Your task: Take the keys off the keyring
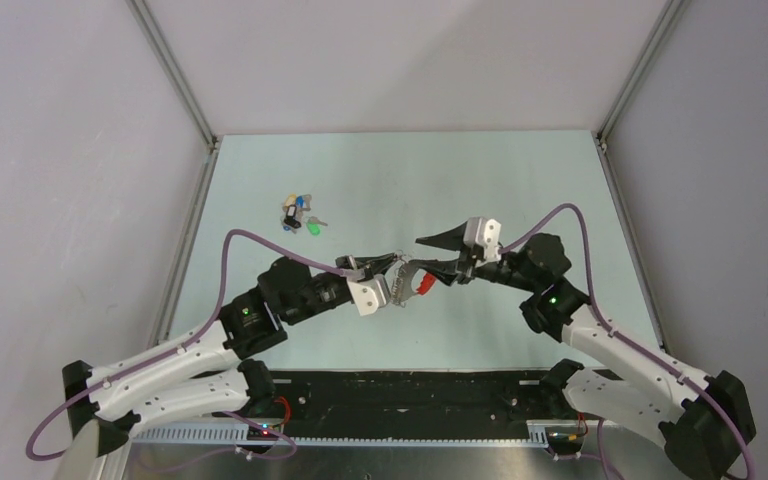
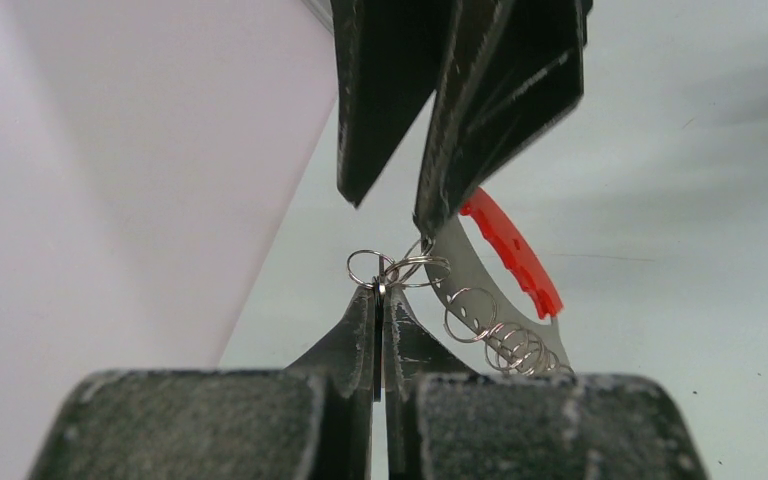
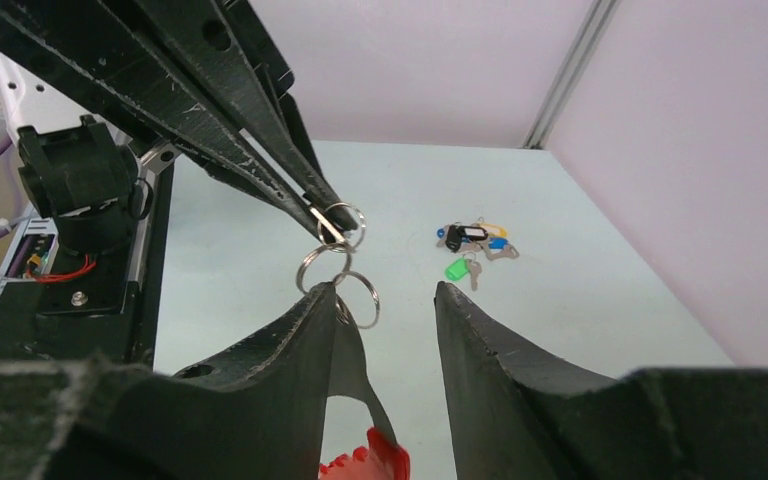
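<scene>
Above the pale green table (image 1: pixel 520 180), the left gripper (image 2: pixel 378 296) is clamped tight on a small wire ring (image 2: pixel 368 266). It is one of a short chain of loops linked to the red keyring (image 2: pixel 512 250). The keyring hangs in the air between the two arms, near the table's middle. Its metal edge lies against one finger of the right gripper (image 3: pixel 385 292), whose jaws stand partly apart with nothing gripped between them. More spare rings (image 2: pixel 515 350) bunch along the keyring's lower end. The keys (image 1: pixel 298 214), some with blue, green and yellow heads, lie in a loose pile on the table, well apart, to the far left.
</scene>
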Available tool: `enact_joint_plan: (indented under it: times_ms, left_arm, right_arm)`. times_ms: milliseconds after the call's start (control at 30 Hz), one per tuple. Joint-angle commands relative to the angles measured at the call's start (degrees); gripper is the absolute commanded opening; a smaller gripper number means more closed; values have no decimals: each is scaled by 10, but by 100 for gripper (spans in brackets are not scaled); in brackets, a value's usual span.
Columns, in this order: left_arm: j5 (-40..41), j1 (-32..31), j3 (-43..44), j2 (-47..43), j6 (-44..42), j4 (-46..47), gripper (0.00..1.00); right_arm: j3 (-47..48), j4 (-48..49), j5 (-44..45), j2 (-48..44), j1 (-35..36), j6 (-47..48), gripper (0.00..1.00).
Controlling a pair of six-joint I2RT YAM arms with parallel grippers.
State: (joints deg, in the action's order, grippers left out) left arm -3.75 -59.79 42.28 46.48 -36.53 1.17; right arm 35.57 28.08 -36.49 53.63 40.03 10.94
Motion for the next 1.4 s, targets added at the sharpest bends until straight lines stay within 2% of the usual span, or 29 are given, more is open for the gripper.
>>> enact_joint_plan:
  times_ms: [0, 367, 800, 1133, 1367]
  left_arm:
    - [-22, -4, -1, -11, -11, 31, 0]
    - [-48, -5, -7, -16, -20, 31, 0]
    - [-109, -4, -28, -24, -85, 32, 0]
    - [-68, -4, -35, -32, -97, 54, 0]
    - [-47, -4, -43, -40, -116, 58, 0]
  right_arm:
    - [5, 14, -64, -24, -29, -49, 47]
    - [6, 40, -76, -4, -34, -71, 42]
    - [16, 41, -114, 34, -12, -60, 38]
    - [47, -26, -157, 57, 5, -29, 37]
    - [49, -59, -143, 46, -2, -10, 37]
